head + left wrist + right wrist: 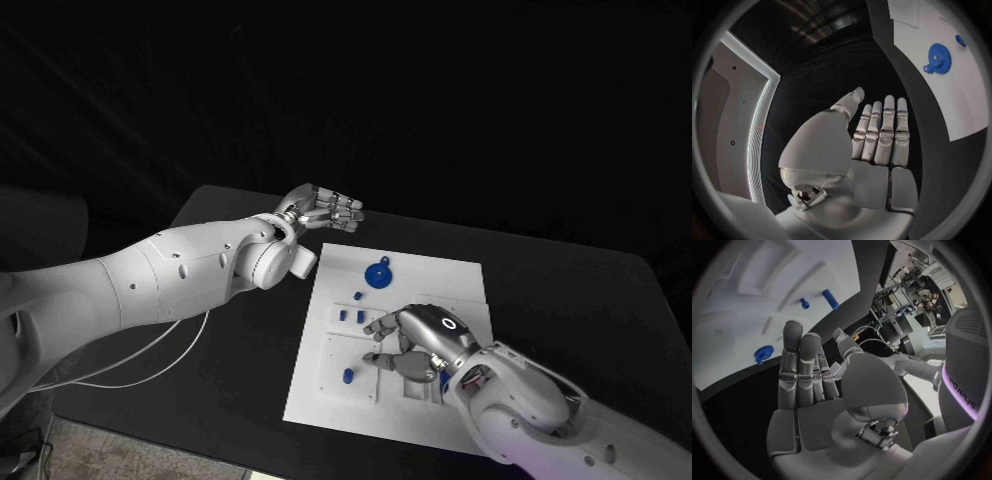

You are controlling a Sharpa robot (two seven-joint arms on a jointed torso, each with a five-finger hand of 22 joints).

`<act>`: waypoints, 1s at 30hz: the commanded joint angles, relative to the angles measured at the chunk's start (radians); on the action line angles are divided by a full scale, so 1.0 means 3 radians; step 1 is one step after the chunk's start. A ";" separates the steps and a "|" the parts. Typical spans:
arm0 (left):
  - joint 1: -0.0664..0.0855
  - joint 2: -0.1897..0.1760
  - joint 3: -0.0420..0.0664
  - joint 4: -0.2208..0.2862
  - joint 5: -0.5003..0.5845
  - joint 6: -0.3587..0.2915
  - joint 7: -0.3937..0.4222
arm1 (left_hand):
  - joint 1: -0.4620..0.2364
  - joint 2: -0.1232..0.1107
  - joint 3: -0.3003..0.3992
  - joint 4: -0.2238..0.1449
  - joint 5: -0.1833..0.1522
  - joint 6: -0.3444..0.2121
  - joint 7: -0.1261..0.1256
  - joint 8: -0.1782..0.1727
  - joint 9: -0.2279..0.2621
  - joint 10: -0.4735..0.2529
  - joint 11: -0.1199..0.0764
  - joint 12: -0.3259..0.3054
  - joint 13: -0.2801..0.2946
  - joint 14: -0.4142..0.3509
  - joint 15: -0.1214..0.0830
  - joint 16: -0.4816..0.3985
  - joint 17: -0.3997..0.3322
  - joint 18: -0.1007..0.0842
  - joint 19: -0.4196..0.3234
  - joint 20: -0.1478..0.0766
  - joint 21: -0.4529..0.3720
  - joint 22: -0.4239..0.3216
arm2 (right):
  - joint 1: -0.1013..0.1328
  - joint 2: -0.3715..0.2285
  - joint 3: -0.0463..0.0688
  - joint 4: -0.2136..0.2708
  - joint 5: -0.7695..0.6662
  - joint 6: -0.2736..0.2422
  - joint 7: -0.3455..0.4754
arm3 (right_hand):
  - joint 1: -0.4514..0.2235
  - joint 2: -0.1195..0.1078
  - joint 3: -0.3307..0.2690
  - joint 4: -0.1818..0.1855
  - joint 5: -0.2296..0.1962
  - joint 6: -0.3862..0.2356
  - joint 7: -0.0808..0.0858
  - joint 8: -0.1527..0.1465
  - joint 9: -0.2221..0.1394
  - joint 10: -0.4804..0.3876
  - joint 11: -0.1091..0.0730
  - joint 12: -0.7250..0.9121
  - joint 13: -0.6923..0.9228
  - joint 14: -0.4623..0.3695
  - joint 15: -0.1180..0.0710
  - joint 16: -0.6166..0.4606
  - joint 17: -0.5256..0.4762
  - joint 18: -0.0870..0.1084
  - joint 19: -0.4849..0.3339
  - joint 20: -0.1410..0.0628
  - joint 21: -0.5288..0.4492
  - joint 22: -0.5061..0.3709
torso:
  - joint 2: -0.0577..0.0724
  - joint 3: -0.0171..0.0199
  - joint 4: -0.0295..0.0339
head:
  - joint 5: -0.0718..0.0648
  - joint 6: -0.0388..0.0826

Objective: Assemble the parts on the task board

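Observation:
The white task board lies in the middle of the black table. A blue gear sits on its far part, and small blue pegs stand below it, with one more blue piece near the front left. My right hand hovers over the board's near right part with its fingers extended and nothing in them; ahead of its fingertips lie the board, two blue pegs and a blue piece. My left hand floats beyond the board's far left corner, fingers straight and holding nothing. The gear lies off to its side.
Raised white blocks and slots mark the board's near half. A white cable trails along my left arm over the table's left side. Bare black tabletop stretches to the right of the board.

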 commanded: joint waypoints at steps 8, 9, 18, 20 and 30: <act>-0.0065 -0.0012 0.0000 -0.0037 0.0008 0.0028 0.0026 | 0.0002 0.0026 -0.0015 0.0002 0.0005 -0.0016 0.0003 -0.0004 0.0003 -0.0020 -0.0010 -0.0003 0.0000 -0.0019 -0.0008 -0.0002 0.0006 0.0009 -0.0015 0.0006 0.0026 0.0002 | 0.0126 -0.0567 0.0089 0.0109 0.1466 0.0228 -0.0258 | -0.0080 0.0224 -0.0062 0.0028 -0.0046 0.0274 -0.0158 -0.0001 0.0031 -0.0337 -0.0285 0.2328 0.2181 0.0012 -0.0185 0.0147 0.0176 -0.0290 0.0132 -0.0224 0.0388 0.0236 | -0.0119 0.0040 -0.0061 | -0.0247 -0.0076; -0.0071 -0.0014 0.0000 -0.0039 0.0007 0.0026 0.0026 | 0.0001 0.0026 -0.0015 0.0003 0.0005 -0.0016 0.0003 -0.0004 0.0003 -0.0019 -0.0011 -0.0003 0.0000 -0.0018 -0.0008 -0.0002 0.0006 0.0009 -0.0015 0.0006 0.0026 0.0002 | 0.0134 -0.0612 0.0091 0.0106 0.1519 0.0254 -0.0301 | -0.0119 0.0206 -0.0062 0.0053 -0.0087 0.0329 -0.0174 0.0004 0.0050 -0.0229 -0.0281 0.2404 0.2239 0.0022 -0.0191 0.0162 0.0183 -0.0290 0.0142 -0.0215 0.0461 0.0275 | -0.0127 0.0040 -0.0064 | -0.0256 -0.0081; -0.0135 -0.0048 -0.0002 -0.0036 0.0014 0.0033 0.0053 | -0.0014 0.0023 -0.0024 0.0008 0.0003 -0.0025 0.0004 -0.0005 0.0003 -0.0014 -0.0012 -0.0003 0.0000 -0.0013 -0.0009 -0.0003 0.0008 0.0006 -0.0015 0.0005 0.0026 0.0001 | 0.0166 -0.0890 0.0099 0.0021 0.2066 0.0855 -0.1056 | -0.0266 0.0019 0.0078 0.0388 -0.0048 0.0282 -0.0170 -0.0005 0.0230 0.0190 -0.0263 0.3384 0.3731 -0.0014 -0.0171 0.0714 0.0761 -0.0275 0.0158 -0.0188 0.1047 0.0696 | -0.0238 0.0067 -0.0092 | -0.0350 -0.0173; -0.0146 -0.0056 -0.0003 -0.0028 0.0016 0.0033 0.0059 | -0.0018 0.0023 -0.0026 0.0009 0.0002 -0.0028 0.0005 -0.0005 0.0003 -0.0014 -0.0012 -0.0003 0.0000 -0.0014 -0.0008 -0.0003 0.0008 0.0005 -0.0015 0.0005 0.0025 0.0000 | 0.0167 -0.0898 0.0099 0.0002 0.2148 0.0926 -0.1192 | -0.0295 -0.0003 0.0067 0.0434 -0.0071 0.0252 -0.0165 -0.0006 0.0240 0.0210 -0.0259 0.3380 0.3789 -0.0009 -0.0168 0.0738 0.0797 -0.0271 0.0159 -0.0187 0.1065 0.0719 | -0.0255 0.0073 -0.0094 | -0.0367 -0.0178; -0.0232 -0.0097 -0.0013 0.0038 0.0041 0.0043 0.0120 | -0.0072 0.0013 -0.0167 0.0055 -0.0033 -0.0050 0.0003 -0.0004 0.0003 -0.0007 -0.0013 -0.0001 0.0001 -0.0049 0.0009 -0.0006 0.0001 0.0003 -0.0015 0.0025 -0.0001 -0.0033 | 0.0170 -0.0759 0.0086 -0.0178 0.2433 0.1236 -0.1813 | -0.0375 0.0018 -0.0120 0.0531 0.0010 0.0195 -0.0149 -0.0002 0.0292 0.0278 -0.0247 0.3375 0.4007 -0.0004 -0.0159 0.0798 0.0915 -0.0277 0.0168 -0.0176 0.1159 0.0844 | -0.0370 0.0065 -0.0098 | -0.0398 -0.0263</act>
